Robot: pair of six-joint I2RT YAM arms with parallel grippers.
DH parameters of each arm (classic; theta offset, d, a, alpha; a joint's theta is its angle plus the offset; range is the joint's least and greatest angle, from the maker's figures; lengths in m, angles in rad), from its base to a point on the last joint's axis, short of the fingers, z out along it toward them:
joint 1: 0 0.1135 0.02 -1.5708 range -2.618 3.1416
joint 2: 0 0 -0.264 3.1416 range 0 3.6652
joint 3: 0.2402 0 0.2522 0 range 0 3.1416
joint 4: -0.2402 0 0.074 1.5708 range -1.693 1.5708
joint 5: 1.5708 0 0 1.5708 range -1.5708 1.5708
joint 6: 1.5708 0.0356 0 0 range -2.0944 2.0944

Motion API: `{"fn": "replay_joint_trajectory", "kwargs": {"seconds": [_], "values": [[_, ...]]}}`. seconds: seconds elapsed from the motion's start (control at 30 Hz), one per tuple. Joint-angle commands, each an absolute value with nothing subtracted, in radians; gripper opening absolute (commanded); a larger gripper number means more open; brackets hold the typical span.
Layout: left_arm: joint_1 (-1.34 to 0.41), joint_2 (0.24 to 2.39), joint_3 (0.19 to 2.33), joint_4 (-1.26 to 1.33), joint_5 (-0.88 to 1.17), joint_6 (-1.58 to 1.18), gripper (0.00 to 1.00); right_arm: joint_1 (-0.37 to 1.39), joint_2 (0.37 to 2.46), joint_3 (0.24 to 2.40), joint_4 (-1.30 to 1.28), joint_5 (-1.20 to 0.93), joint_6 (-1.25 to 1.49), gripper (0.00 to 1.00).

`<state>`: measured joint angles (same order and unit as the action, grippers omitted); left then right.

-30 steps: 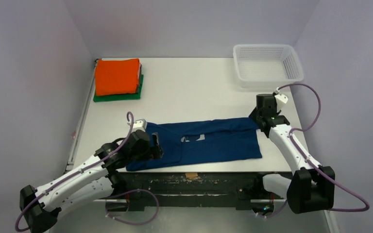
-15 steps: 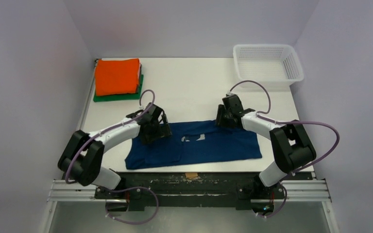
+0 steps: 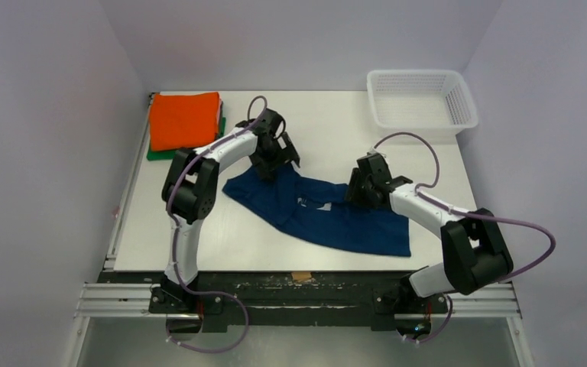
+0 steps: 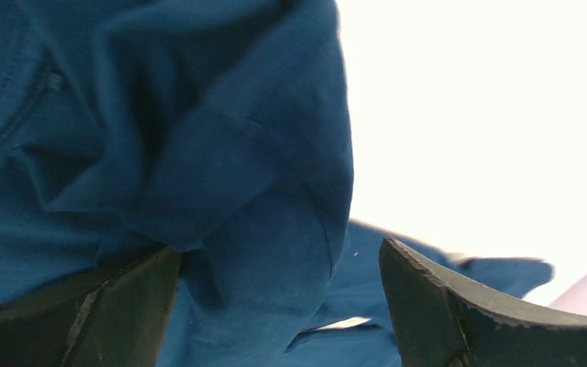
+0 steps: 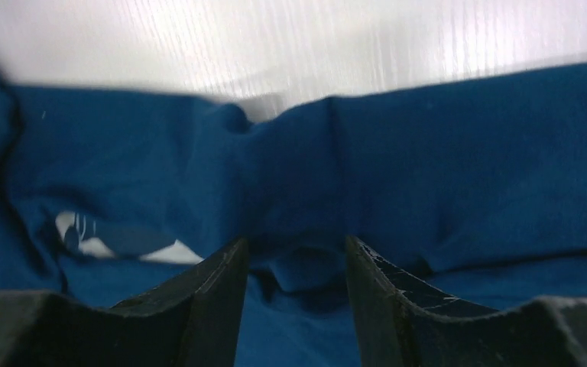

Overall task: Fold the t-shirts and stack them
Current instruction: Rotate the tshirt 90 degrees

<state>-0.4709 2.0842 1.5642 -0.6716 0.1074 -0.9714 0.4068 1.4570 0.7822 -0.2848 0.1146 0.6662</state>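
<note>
The navy blue t-shirt point(image 3: 344, 223) lies skewed across the table's middle, its left end bunched up toward the back. Its light print point(image 3: 315, 203) also shows in the right wrist view point(image 5: 84, 233). My left gripper point(image 3: 269, 164) is over that bunched left end. In the left wrist view point(image 4: 279, 246) its jaws stand wide apart, and a bulge of navy cloth point(image 4: 260, 191) rests against the left finger only. My right gripper point(image 3: 355, 191) is on the shirt's back edge. In its own view point(image 5: 295, 241) it is part open over a fold of navy cloth point(image 5: 298, 176). A folded orange shirt point(image 3: 184, 120) lies on a green one point(image 3: 187, 152) at the back left.
A white mesh basket point(image 3: 420, 103) stands at the back right corner. Purple cables loop off both arms. The grey walls close in the table on three sides, and a metal rail point(image 3: 298, 294) runs along the near edge.
The left gripper moved toward the back and the shirt's left end went with it, so the shirt now lies skewed. The right gripper stayed on the back edge, shifting toward the shirt's middle.
</note>
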Motion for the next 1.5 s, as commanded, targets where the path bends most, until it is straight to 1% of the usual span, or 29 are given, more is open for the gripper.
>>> {"fn": "replay_joint_trajectory", "kwargs": {"seconds": [0.0, 0.03, 0.17, 0.3, 0.4, 0.53, 0.67, 0.73, 0.83, 0.9, 1.0, 1.03, 1.13, 1.2, 1.3, 1.37, 1.47], "values": [[-0.461, 2.283, 1.778, -0.662, 0.224, -1.072, 0.96, 0.417, 1.398, 0.764, -0.414, 0.124, 0.731, 0.49], [-0.461, 2.305, 1.823, -0.664, 0.235, -1.079, 0.96, 0.421, 1.396, 0.754, -0.423, 0.097, 0.734, 0.49], [-0.452, 2.345, 1.862, -0.529, 0.292, -1.159, 0.95, 0.46, 1.411, 0.704, -0.411, 0.005, 0.752, 0.5], [-0.431, 2.469, 2.023, -0.557, 0.371, -1.187, 0.98, 0.521, 1.447, 0.694, -0.42, -0.02, 0.763, 0.5], [-0.415, 2.503, 2.087, -0.568, 0.36, -1.196, 0.98, 0.548, 1.442, 0.692, -0.434, -0.024, 0.759, 0.51], [-0.362, 2.502, 2.091, -0.549, 0.334, -1.21, 0.99, 0.548, 1.352, 0.72, -0.503, 0.098, 0.757, 0.51], [-0.307, 2.535, 2.142, -0.491, 0.348, -1.222, 1.0, 0.548, 1.265, 0.736, -0.501, 0.131, 0.779, 0.51], [-0.292, 2.579, 2.206, -0.504, 0.353, -1.221, 1.0, 0.546, 1.236, 0.743, -0.526, 0.215, 0.772, 0.51], [-0.278, 2.621, 2.261, -0.483, 0.367, -1.23, 1.0, 0.518, 1.224, 0.77, -0.583, 0.394, 0.775, 0.52], [-0.274, 2.638, 2.276, -0.442, 0.37, -1.239, 1.0, 0.457, 1.251, 0.759, -0.536, 0.435, 0.754, 0.53], [-0.268, 2.664, 2.316, -0.415, 0.371, -1.247, 1.0, 0.311, 1.358, 0.745, -0.405, 0.314, 0.739, 0.53], [-0.266, 2.673, 2.334, -0.41, 0.371, -1.248, 1.0, 0.293, 1.404, 0.754, -0.386, 0.271, 0.738, 0.53], [-0.258, 2.689, 2.377, -0.392, 0.34, -1.252, 1.0, 0.29, 1.502, 0.777, -0.38, 0.195, 0.724, 0.53], [-0.255, 2.696, 2.388, -0.357, 0.32, -1.261, 1.0, 0.298, 1.508, 0.749, -0.386, 0.172, 0.719, 0.53], [-0.256, 2.729, 2.427, -0.307, 0.309, -1.284, 1.0, 0.365, 1.446, 0.667, -0.41, 0.093, 0.725, 0.53], [-0.256, 2.764, 2.486, -0.311, 0.306, -1.289, 1.0, 0.487, 1.404, 0.648, -0.494, 0.076, 0.743, 0.53], [-0.258, 2.79, 2.497, -0.243, 0.301, -1.309, 1.0, 0.621, 1.323, 0.633, -0.557, 0.01, 0.772, 0.53]]}}
